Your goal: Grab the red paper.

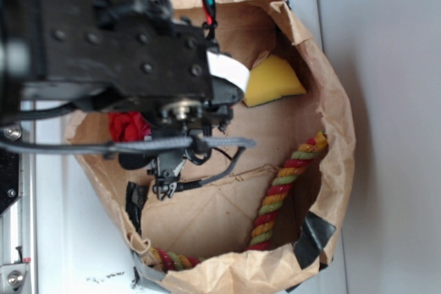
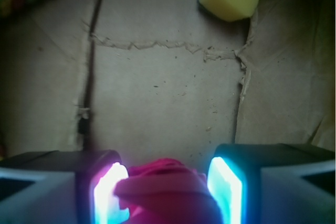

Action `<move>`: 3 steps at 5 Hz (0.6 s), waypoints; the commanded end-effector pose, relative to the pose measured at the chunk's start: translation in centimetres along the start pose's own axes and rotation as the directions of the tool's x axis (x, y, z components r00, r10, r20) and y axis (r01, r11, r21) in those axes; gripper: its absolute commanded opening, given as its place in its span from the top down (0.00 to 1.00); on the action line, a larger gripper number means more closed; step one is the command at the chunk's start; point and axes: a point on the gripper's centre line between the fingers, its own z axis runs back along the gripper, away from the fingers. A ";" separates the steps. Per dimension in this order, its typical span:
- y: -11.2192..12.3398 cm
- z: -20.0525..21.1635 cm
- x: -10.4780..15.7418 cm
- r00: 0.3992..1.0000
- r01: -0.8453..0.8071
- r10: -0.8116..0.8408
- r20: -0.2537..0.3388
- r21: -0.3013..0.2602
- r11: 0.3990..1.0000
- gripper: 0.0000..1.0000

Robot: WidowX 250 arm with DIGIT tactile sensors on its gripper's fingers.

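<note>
My gripper (image 2: 167,195) straddles the red paper (image 2: 165,190), pads (image 2: 107,195) touching at 9 o'clock; light, crushable, hold mid-wad.

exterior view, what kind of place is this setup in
Probably a lab test bench, not a home: a rolled-down brown paper bag serves as a bin on a white surface, holding test props, a yellow sponge, a twisted rope and the red paper between the claw fingers.

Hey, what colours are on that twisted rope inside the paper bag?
Red, yellow and green bands repeating along the rope, clearest in the exterior view.
</note>
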 end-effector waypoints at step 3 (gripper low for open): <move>0.3 6.8 3.2 0.987 0.000 -0.009 0.158 0.059 0.998 1.00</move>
